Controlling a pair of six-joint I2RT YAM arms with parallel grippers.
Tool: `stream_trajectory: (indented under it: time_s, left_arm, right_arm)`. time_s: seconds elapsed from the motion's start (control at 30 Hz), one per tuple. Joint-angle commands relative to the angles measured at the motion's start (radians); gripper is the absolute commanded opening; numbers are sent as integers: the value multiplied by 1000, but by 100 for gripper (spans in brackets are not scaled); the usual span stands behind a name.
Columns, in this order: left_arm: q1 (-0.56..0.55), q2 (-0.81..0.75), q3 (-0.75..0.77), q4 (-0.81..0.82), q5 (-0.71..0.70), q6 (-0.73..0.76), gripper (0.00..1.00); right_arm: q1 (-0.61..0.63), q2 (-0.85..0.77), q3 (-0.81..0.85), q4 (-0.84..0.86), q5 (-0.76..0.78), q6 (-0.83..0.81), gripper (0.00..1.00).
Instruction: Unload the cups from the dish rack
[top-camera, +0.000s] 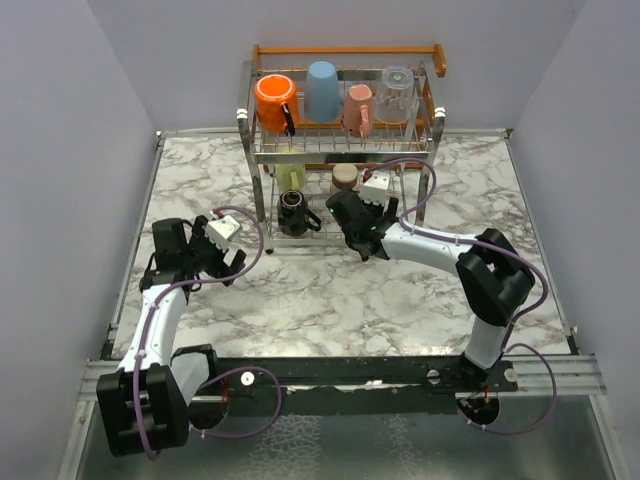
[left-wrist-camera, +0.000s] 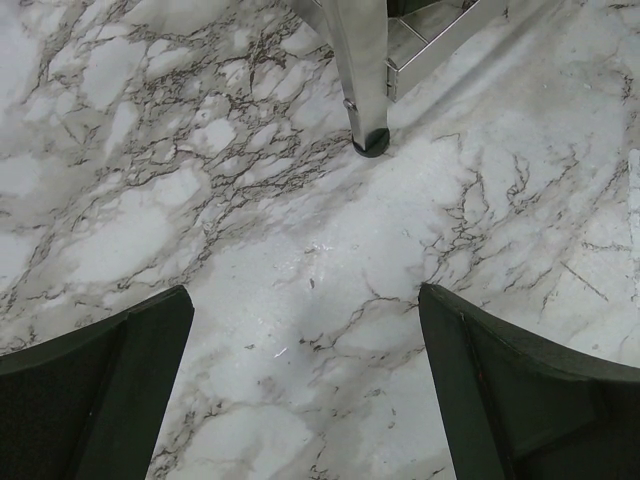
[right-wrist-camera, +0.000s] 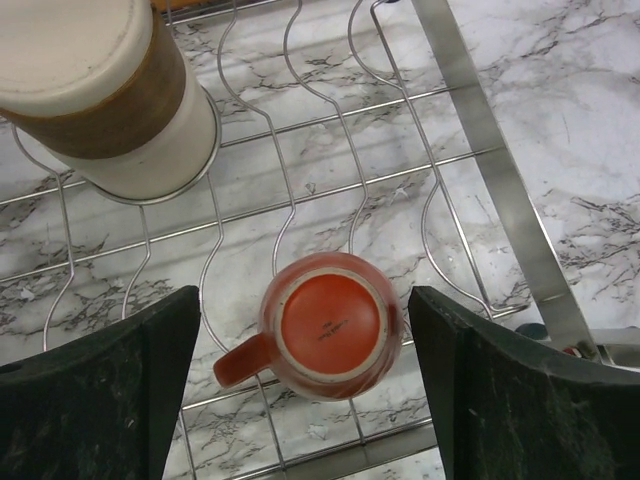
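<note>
Left gripper (left-wrist-camera: 305, 295) is spread wide above the table (left-wrist-camera: 150, 200), 1 leg (left-wrist-camera: 365, 70) of the dish rack (top-camera: 345, 49) seen ahead. Right gripper (right-wrist-camera: 303, 295) is spread; 1 upturned orange-red mug (right-wrist-camera: 325, 325) is straddled untouched, 1 tan cup (right-wrist-camera: 100, 90) ahead-left.

From above, the red cup (right-wrist-camera: 325, 325) on the lower tier of the rack (top-camera: 345, 48) is hidden under the right gripper (right-wrist-camera: 303, 300), whose fingertips cannot be made out there. The tan cup (top-camera: 344, 177) behind it is partly covered by that gripper, and the yellow cup (top-camera: 289, 177) shows mostly below the upper tier's front edge. In the right wrist view the red cup stands base-up, its mouth hidden and the mark on its base too small to read. The tan cup is cut off by the top-left edge, and both fingers (right-wrist-camera: 100, 400) by the bottom. The left wrist view catches only 1 leg (left-wrist-camera: 365, 70) of the rack, cut off at the top.
</note>
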Motion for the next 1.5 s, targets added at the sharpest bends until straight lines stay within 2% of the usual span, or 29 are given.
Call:
stream_trajectory:
  time_s: [0.0,0.5,0.67,0.83,0.93,1.3,1.47]
  left_arm:
    - [7,-46,0,-39,37,4,99]
    - [6,-83,5,-76,57,-1,99]
    - [6,-85,4,-75,59,-1,99]
    - [6,-85,2,-73,59,-2,99]
    - [6,-85,3,-75,60,-3,99]
    - [6,-118,28,-175,110,67,99]
    - [6,-160,57,-269,184,131,99]
  right_arm:
    - [-7,27,-13,57,-17,-58,82]
    - [-73,73,-22,46,-67,-69,79]
    - [-73,34,-57,100,-99,-105,66]
    - [-74,-8,-64,113,-127,-125,42]
    - [-73,-28,-62,115,-138,-129,32]
    - [-73,-197,-109,159,-198,-146,13]
    - [-72,-305,-154,167,-299,-116,8]
